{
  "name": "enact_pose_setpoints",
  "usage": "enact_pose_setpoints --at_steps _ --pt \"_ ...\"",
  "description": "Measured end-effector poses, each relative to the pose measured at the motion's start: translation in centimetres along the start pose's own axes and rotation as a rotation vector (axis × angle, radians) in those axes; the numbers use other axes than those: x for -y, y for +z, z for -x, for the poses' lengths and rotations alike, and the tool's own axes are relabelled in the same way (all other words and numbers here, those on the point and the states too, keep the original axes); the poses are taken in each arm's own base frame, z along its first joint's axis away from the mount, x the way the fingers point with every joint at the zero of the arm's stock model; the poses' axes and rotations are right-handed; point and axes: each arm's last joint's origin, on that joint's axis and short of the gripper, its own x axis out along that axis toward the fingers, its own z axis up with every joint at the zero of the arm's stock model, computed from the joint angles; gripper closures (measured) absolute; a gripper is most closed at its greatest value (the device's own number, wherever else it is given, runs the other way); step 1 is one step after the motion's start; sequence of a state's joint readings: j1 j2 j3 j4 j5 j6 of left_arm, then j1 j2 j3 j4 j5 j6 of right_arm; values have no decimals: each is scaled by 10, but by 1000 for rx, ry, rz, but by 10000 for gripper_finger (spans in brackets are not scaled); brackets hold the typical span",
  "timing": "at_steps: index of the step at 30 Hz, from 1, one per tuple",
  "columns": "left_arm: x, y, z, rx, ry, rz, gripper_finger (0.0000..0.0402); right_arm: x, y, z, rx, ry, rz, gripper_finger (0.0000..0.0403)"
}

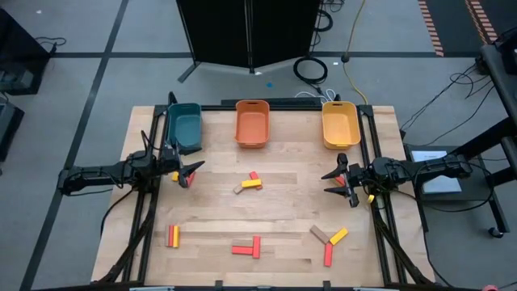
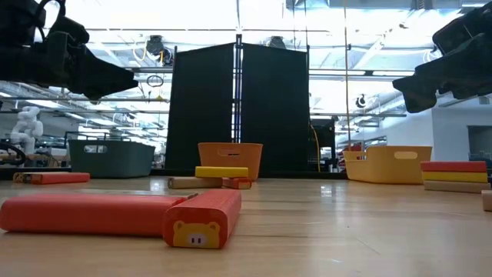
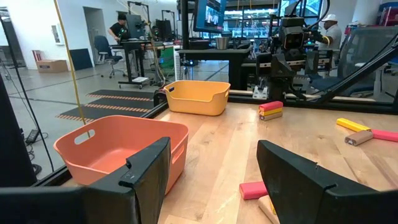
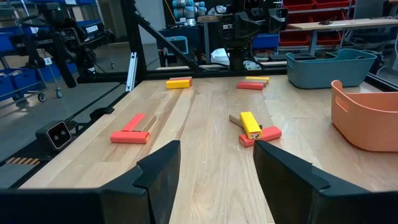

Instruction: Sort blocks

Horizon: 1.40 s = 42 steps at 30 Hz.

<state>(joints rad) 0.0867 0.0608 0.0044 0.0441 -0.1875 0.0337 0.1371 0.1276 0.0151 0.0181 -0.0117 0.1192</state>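
Small red, yellow and tan blocks lie flat on the wooden table in groups: a middle group [image 1: 249,183], a tan, red and yellow row [image 1: 173,235], a red T-shape [image 1: 247,246] and a tan, yellow and red group [image 1: 329,240]. More blocks lie under the left gripper [image 1: 177,178], and a stack [image 3: 270,110] sits by the right arm. My left gripper [image 1: 191,172] [image 3: 212,143] hovers open at the table's left side. My right gripper [image 1: 335,182] [image 4: 216,144] hovers open at the right side. Both point toward the middle group [image 4: 254,127].
Three bins stand along the far edge: teal [image 1: 184,125], orange [image 1: 252,123] and yellow [image 1: 340,123]. A black frame runs along the table's left and right sides. Bare wood [image 1: 266,214] lies between the block groups. People work in the room beyond.
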Motion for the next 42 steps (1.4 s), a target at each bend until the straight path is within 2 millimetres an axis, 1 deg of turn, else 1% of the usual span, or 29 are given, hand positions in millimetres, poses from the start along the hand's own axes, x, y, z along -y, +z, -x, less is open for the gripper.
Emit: enact_pose_setpoints --at_steps 13,18,26,27,29,31,33,37,40,42 --pt "0 0 0 1 0 0 166 0 0 0 0 0 0 204" --pt "0 0 0 0 0 0 166 1 1 0 6 -38 125 204" --pt "0 0 0 0 0 0 166 1 1 0 13 -39 152 204" --pt "0 0 0 0 0 0 166 1 2 0 21 -35 130 204" --pt "0 0 0 0 0 0 166 1 3 0 29 -29 16 204" --pt "0 0 0 2 0 2 166 1 3 0 36 -31 -28 204" --pt "0 0 0 4 -5 58 166 0 6 0 62 -27 -36 204" --pt "2 2 0 10 -59 253 166 0 10 1 108 -16 -142 204" --pt "1 6 0 50 -64 294 166 0 13 1 140 -35 -150 204" --pt "2 5 0 41 -76 350 166 2 17 2 196 -101 -120 204"
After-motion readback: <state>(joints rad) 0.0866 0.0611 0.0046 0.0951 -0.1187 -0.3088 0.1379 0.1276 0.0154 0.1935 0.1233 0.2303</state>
